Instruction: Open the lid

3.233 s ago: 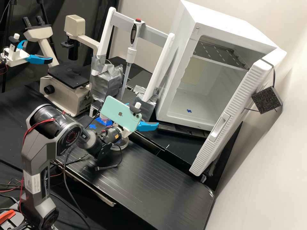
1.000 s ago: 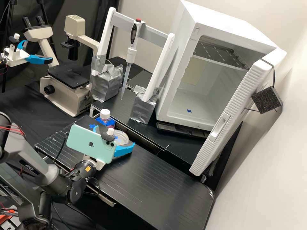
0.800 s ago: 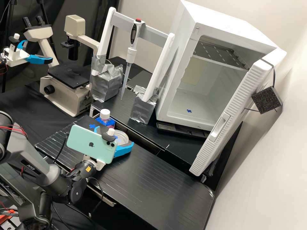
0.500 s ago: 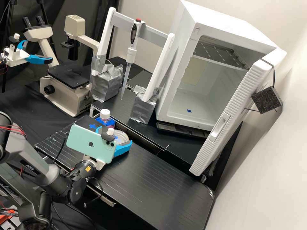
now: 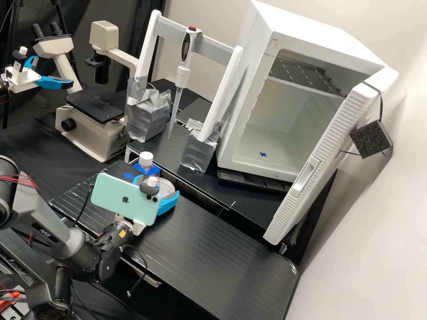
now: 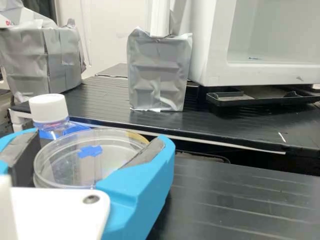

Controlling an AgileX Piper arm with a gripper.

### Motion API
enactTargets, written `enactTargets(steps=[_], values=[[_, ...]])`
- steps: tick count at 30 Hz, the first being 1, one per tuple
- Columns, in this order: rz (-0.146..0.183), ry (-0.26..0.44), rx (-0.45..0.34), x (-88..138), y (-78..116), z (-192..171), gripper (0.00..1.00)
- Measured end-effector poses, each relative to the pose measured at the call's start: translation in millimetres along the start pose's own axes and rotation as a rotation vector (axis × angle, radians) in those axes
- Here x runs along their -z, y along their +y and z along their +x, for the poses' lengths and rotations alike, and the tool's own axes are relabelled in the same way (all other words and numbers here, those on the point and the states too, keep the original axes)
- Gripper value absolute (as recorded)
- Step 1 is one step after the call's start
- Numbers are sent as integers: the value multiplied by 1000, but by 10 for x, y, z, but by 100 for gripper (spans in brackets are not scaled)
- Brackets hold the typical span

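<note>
In the high view the gripper (image 5: 158, 186), under a mint-green phone, is low at the bench's left part, around a clear round dish (image 5: 167, 186). The wrist view has the gripper (image 6: 99, 142) with its blue fingers (image 6: 142, 182) on opposite sides of the dish's clear lid (image 6: 67, 162), their dark pads against its rim. A blue tape cross (image 6: 90, 151) marks the lid. The gripper is shut on the lid. Whether the lid sits flush on the dish base cannot be told, as the white gripper mount hides the lower front.
A white-capped bottle (image 5: 146, 161) with blue tape stands close behind the dish. Farther back are a pipette (image 5: 182, 75) on a white frame with silver-wrapped feet, and a microscope (image 5: 98, 106). The white incubator's door (image 5: 307, 178) hangs ajar at the right.
Since the oldest frame the arm has swung back to the lower left, bringing the bottle into sight. Lately the fingers have closed in around the dish, which has shifted slightly left.
</note>
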Motion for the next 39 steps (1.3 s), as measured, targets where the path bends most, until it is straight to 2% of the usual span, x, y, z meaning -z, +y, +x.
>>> enactTargets(steps=[11,20,24,28,31,36,39], values=[[-11,1,-4,1,1,5,0],[-38,-7,-38,47,58,-74,0],[-55,-3,-72,109,95,-123,0],[-101,8,-101,171,117,-155,0],[-111,10,-132,193,143,-169,0],[-77,-33,-240,145,249,-204,0],[2,-74,-316,47,320,-204,0]])
